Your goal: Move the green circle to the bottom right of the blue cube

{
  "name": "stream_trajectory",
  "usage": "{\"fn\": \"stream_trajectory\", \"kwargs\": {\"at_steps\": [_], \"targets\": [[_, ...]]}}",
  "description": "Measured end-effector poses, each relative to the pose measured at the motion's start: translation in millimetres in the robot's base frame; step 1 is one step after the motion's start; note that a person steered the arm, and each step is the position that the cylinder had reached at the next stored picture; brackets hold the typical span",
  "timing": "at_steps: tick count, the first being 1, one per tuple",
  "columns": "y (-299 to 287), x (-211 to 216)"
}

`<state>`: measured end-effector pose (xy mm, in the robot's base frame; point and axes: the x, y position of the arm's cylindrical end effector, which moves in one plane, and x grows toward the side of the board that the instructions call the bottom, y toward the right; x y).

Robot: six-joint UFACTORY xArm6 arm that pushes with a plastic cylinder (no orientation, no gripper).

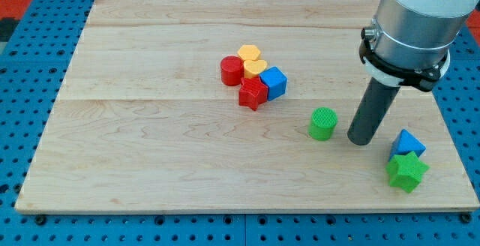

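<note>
The green circle (323, 123), a short ribbed cylinder, stands on the wooden board right of centre. The blue cube (274, 82) sits up and to its left, at the right end of a tight cluster. My tip (361, 139) rests on the board just right of the green circle, with a small gap between them. The rod rises up and to the right into the grey arm body (416, 21).
The cluster also holds a red cylinder (232, 70), a red star (253, 94), a yellow heart (254, 68) and a yellow hexagon (249, 52). A blue triangle (408, 142) and a green star (406, 171) lie near the board's bottom right corner.
</note>
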<state>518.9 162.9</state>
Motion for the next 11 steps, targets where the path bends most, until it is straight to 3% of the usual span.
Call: {"fn": "stream_trajectory", "kwargs": {"at_steps": [1, 2, 3, 6, 7, 8, 11], "targets": [[-17.1, 47.3], [-30.1, 59.6], [-33.2, 30.6], [-34.0, -112.3], [-24.0, -118.1], [-9.2, -72.3], [-89.1, -58.3]]}}
